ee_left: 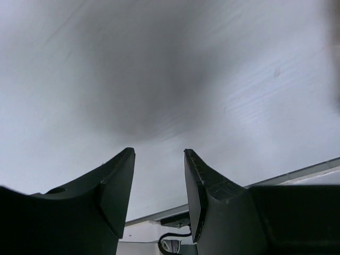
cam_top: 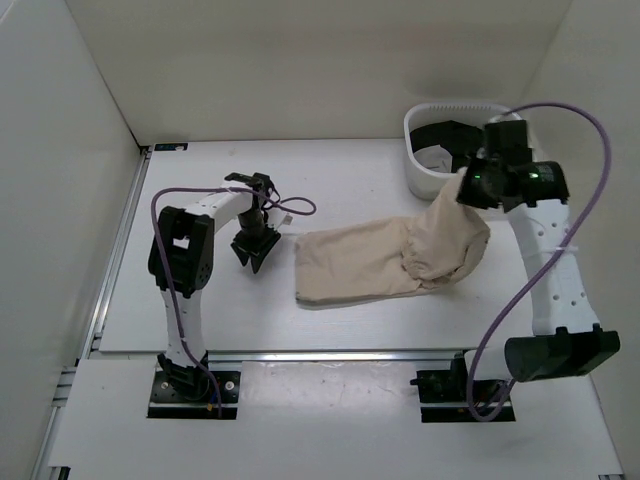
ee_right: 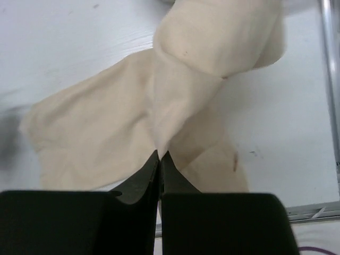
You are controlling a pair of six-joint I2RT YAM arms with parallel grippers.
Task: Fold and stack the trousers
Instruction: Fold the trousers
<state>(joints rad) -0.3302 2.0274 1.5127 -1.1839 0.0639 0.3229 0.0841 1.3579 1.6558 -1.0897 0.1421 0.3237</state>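
Lying on the right-centre of the desk (cam_top: 200,300), the trousers (cam_top: 350,262) formed a flat, wrinkled band of light beige soft cloth, plain and unpatterned. Their left end rested flat with a roughly straight edge. Their right end rose off the surface into a tapering, bag-like peak. The peak ended at the right claw (ee_right: 160,155), whose two dark fingers were pressed together on a pinched fold of the cloth. In the right wrist view the fabric hung from this pinch in broad, smooth folds and spread out over the white desk surface below.

The right arm ran from its base at the near edge, through a dark elbow block, then along a white link toward the far side, with the wrist held above the desk. A purple cable looped beside it. Just behind the raised peak stood a white basket (cam_top: 418,160) with a slotted rim, holding a dark item (cam_top: 440,135).

The left arm was bent at the elbow, its wrist pointing down near the desk, well apart from the trousers. The left claw (ee_left: 158,152) stood partly open, with nothing between its dark, wedge-shaped fingers.
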